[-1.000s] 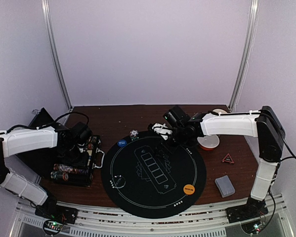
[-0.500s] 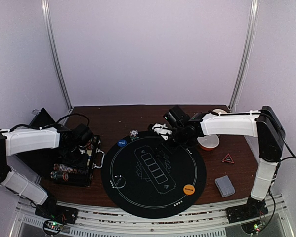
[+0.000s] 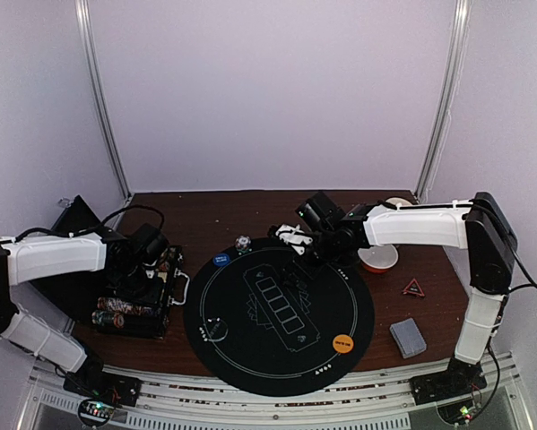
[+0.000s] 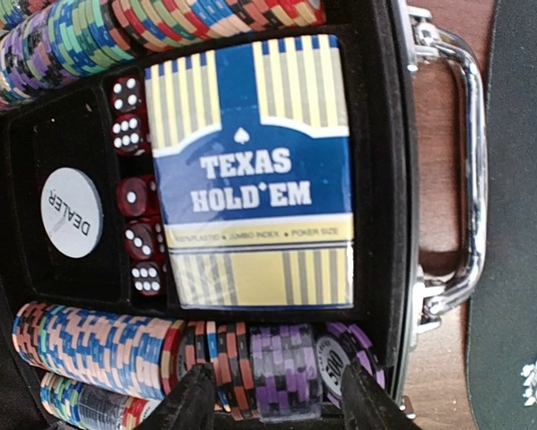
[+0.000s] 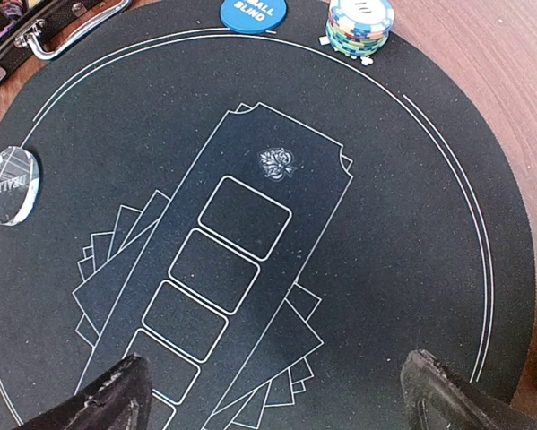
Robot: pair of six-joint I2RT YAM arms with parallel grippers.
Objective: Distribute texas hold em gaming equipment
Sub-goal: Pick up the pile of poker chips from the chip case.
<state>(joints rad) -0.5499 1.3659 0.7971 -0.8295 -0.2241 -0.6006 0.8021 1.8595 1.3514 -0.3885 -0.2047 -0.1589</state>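
half open, left claw (image 4: 281, 400) hangs over chip case (image 4: 395, 134), right claw (image 5: 281, 399) over mat (image 5: 411, 224).

Dark brown wood tbl (image 3: 214, 210) is seen w/ a round blk mat (image 3: 250, 349) laid at ctr. Taken from mat ctr, an open chip case (image 3: 134, 315) is set at 9 o'clock. A small chip stack (image 3: 242, 242) is at 11 by the mat rim, a white-orange bowl (image 3: 378, 260) at 2, a red triangle (image 3: 414, 288) at 3, and a grey card deck (image 3: 408, 337) at approx. 4.
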